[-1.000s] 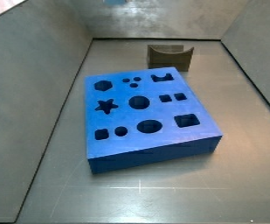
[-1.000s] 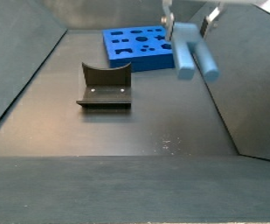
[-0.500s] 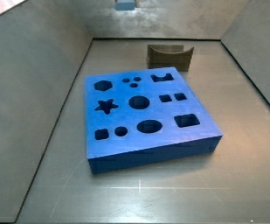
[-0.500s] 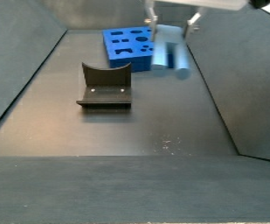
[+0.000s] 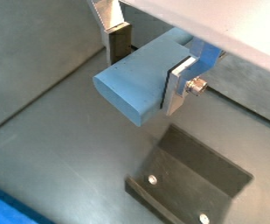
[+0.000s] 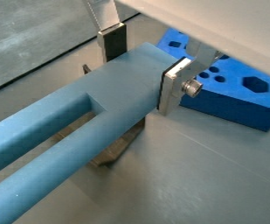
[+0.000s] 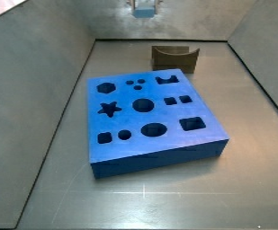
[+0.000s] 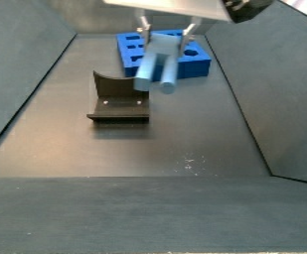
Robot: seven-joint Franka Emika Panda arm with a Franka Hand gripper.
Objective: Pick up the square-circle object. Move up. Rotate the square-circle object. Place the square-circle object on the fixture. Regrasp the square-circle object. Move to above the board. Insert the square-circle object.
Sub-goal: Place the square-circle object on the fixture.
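My gripper (image 8: 165, 45) is shut on the square-circle object (image 8: 160, 67), a light blue peg held level in the air. Both wrist views show the peg (image 5: 141, 83) (image 6: 67, 140) clamped between the two fingers (image 5: 179, 80) (image 6: 175, 81). The dark fixture (image 8: 118, 96) stands on the floor below and slightly to one side of the peg; it also shows under the gripper in a wrist view (image 5: 196, 182). The bright blue board (image 7: 153, 112) lies flat with its dark cutouts up, and it sits behind the gripper in a side view (image 8: 132, 47). At the top edge of a side view only a bit of the peg (image 7: 144, 9) shows.
Sloping grey walls (image 7: 45, 81) enclose the dark floor (image 8: 183, 149) on all sides. The fixture (image 7: 174, 57) stands just beyond the far edge of the board. A corner of the board (image 6: 225, 83) shows close behind the fingers in a wrist view.
The gripper has carried the peg sideways from the right wall to over the fixture's side, and the peg has turned in view. Board and fixture have not moved.
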